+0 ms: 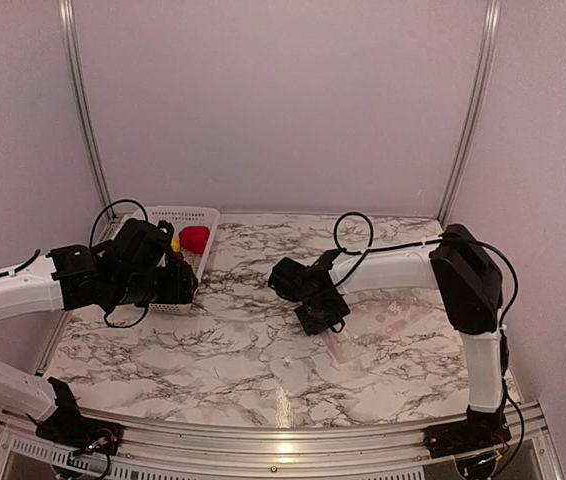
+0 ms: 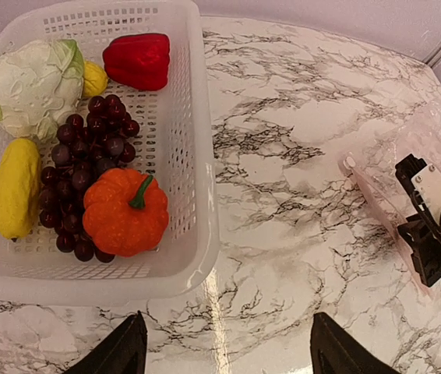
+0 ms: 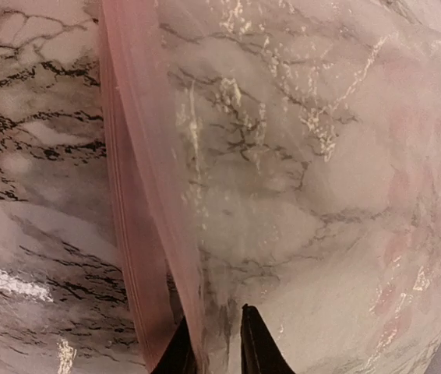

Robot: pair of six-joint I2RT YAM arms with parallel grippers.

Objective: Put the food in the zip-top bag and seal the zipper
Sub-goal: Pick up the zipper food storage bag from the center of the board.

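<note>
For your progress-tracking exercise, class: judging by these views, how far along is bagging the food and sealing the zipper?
Done: nothing yet; all the food, such as the grape bunch and orange fruit, sits in the white basket. In hand: the right claw seems to pinch the zip-top bag beside its zipper; the left claw hangs open and empty by the basket. Left: moving every piece, then sealing.

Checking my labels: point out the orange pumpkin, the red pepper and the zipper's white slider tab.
orange pumpkin (image 2: 115,224), left wrist view, on its ribbed body.
red pepper (image 2: 136,61), left wrist view, middle of its side.
slider tab (image 2: 349,164), left wrist view, its rounded white end.
</note>
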